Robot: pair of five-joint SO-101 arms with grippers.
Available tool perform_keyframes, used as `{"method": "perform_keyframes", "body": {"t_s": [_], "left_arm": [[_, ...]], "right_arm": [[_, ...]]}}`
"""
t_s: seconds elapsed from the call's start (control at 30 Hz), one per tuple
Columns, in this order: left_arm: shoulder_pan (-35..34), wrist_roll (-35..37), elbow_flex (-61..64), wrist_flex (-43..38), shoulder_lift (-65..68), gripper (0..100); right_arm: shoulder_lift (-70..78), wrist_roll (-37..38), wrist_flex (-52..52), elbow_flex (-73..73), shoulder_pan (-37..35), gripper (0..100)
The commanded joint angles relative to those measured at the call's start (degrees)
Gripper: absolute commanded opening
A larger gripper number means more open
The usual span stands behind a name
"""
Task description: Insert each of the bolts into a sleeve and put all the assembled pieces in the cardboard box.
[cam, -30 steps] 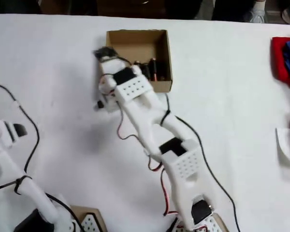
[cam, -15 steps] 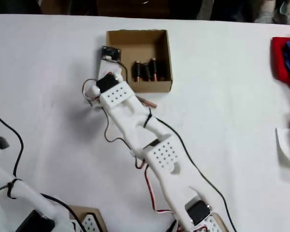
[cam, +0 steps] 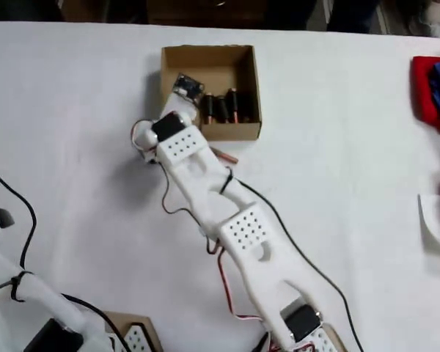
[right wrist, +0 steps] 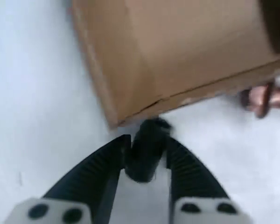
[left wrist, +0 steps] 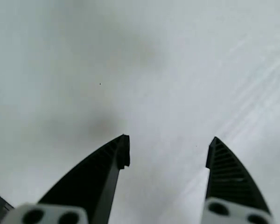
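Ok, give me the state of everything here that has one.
Left pincer: open, empty, over the table.
Right pincer: shut on the sleeve.
Sleeve: clamped, outside the box, by its corner.
Box: upright, open on top, three pieces inside.
Bolt: lying loose on the table beside the box, not yet in a sleeve.

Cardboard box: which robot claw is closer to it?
Right. The right gripper sits just outside a corner of the cardboard box, shut on a black sleeve. The left gripper hangs open over bare table, away from the box.
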Motion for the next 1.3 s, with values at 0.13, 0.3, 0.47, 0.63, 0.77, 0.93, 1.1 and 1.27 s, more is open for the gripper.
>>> {"method": "perform_keyframes", "body": {"t_s": [0.13, 0.3, 0.47, 0.63, 0.77, 0.93, 1.1, 1.27], "left_arm": [[-0.5, -0.4, -2.5, -0.2, -0.6, 28], [-0.3, -0.3, -2.5, -0.4, -0.6, 28], [1.1, -0.2, -2.5, -0.4, -0.6, 28], [2.0, -0.2, -2.5, -0.4, -0.6, 28], [2.9, -0.2, -2.4, -0.4, -0.6, 28], [6.6, -0.2, -2.0, -0.1, -0.6, 28], [9.5, -0.2, -2.0, -0.1, -0.6, 28], [11.3, -0.1, -1.9, 0.0, -0.6, 28]], "right_arm": [[-0.5, 2.6, 2.4, -1.9, 1.8, 2.0], [-3.6, 16.8, 19.6, -4.0, 0.6, 2.0], [-7.4, 41.0, 24.7, 2.5, 2.2, 2.0], [-16.7, 48.9, 24.7, 21.5, 3.2, 2.0], [-28.0, 49.1, 24.5, 37.0, 4.3, 2.0], [-39.7, 49.3, 23.1, 47.6, 7.7, 2.1], [-44.8, 55.6, 11.3, 56.4, 12.1, 2.3], [-44.8, 62.0, -2.9, 65.1, 13.4, 2.4]]}}
